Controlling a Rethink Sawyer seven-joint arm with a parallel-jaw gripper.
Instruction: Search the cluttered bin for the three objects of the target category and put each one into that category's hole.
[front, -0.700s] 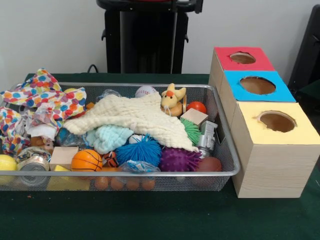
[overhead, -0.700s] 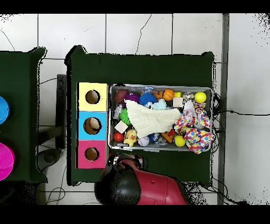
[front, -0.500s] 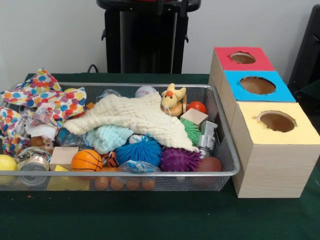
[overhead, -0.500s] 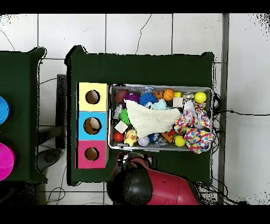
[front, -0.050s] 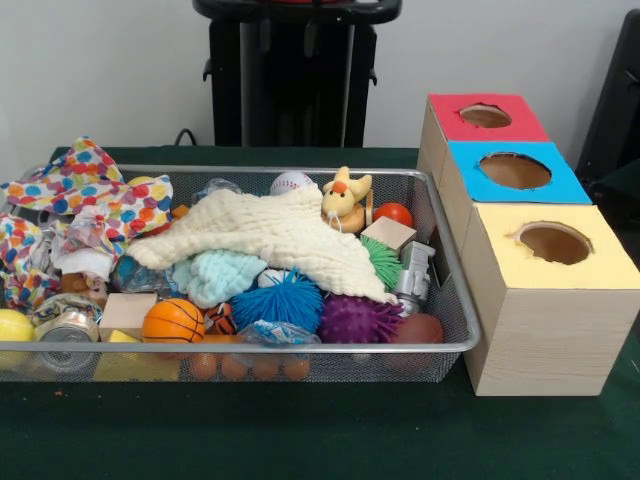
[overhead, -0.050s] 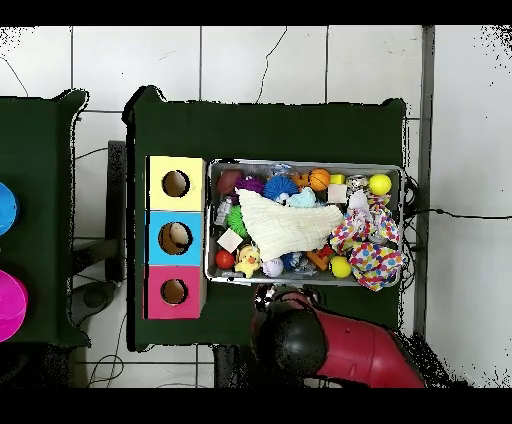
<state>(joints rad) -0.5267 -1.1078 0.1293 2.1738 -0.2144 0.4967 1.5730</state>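
Only the red and black arm (overhead, -0.050s: 335, 345) is seen in the overhead view, just outside the bin's wall nearest the robot's base; whether the end effector is wide or narrow cannot be told, since it is hidden beneath the arm's bulk.

Inside the silver wire-mesh bin (front, -0.050s: 455, 300), the clutter is capped by a cream knitted cloth (front, -0.050s: 275, 235), limp and light, best pinched at a raised fold and dragged aside. Beside it sit a blue spiky rubber ball (front, -0.050s: 280, 300) and a purple spiky rubber ball (front, -0.050s: 355, 320), judged soft and springy, to be squeezed across the middle. An orange basketball-patterned ball (front, -0.050s: 172, 321) appears smooth and likely to roll, so a centred grip is advised. A yellow plush duck (front, -0.050s: 343, 198) is compressible and forgiving.

The target category is not shown, so its three objects cannot be singled out.

Next to the bin stands a wooden box with red (front, -0.050s: 486, 116), blue (front, -0.050s: 514, 170) and yellow (front, -0.050s: 553, 243) holed tops. All rests on a dark green desk (front, -0.050s: 300, 430) over pale floor tiles (overhead, -0.050s: 260, 60).
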